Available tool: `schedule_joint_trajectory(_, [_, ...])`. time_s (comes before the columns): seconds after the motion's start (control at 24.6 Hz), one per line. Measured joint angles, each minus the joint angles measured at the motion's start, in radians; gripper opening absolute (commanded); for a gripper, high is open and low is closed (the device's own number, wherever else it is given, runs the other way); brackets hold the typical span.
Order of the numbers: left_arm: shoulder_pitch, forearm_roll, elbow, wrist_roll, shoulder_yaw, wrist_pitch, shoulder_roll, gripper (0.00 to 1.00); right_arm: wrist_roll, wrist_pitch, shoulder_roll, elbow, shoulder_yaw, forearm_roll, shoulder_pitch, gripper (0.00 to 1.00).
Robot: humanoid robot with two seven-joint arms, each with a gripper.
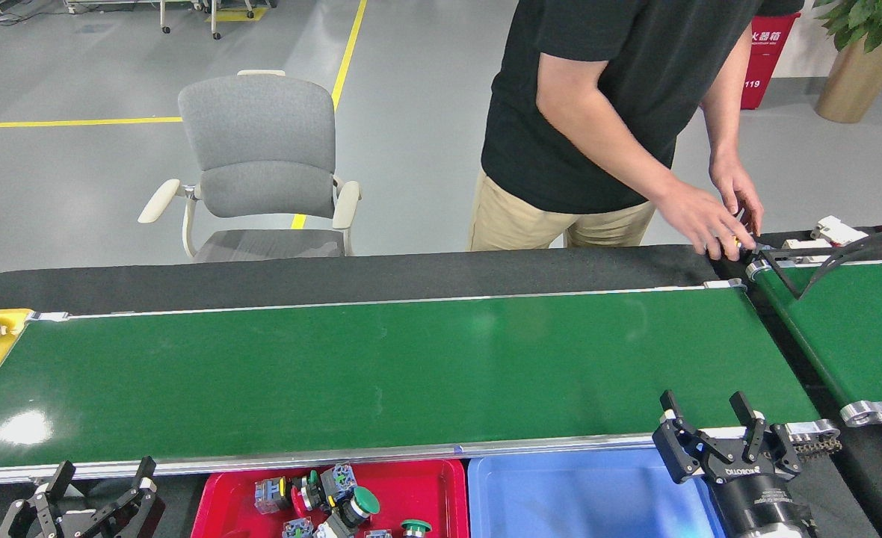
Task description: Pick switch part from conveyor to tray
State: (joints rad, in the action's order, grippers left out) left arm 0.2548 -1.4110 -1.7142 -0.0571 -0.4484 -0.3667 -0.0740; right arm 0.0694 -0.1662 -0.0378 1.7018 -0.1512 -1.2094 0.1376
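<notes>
Now | both grippers, left (97,486) and right (710,415), fingers spread, empty | switch parts (325,493) in red tray (441,486) between them | conveyor (381,373) bare

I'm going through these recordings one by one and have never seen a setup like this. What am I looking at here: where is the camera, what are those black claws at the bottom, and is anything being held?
The picture is taken from the robot's own head, looking forward and down. The two black claws are its grippers: the left gripper at the bottom left, the right gripper at the bottom right. Both are open and hold nothing. The long green belt is the conveyor; its surface is bare, with no part on it. Below its near rail sit a red tray with several switch parts in it, and a blue tray whose visible portion looks empty. Across the belt stands a person, both hands busy at the end of a second, shorter belt on the right.
</notes>
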Motion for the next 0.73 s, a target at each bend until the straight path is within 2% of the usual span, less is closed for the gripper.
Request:
schedule_joint_trajectory(0.16, [0.001, 0.002, 0.000, 0.000, 0.000, 0.000, 0.000, 1.00, 0.000, 0.000, 0.000, 0.036, -0.030, 0.004, 0.053, 1.00])
schedule_joint_trajectory(0.73, [0.005, 0.003, 0.000, 0.000, 0.000, -0.002, 0.000, 1.00, -0.003, -0.001, 0.000, 0.038, -0.037, 0.004, 0.053, 1.00])
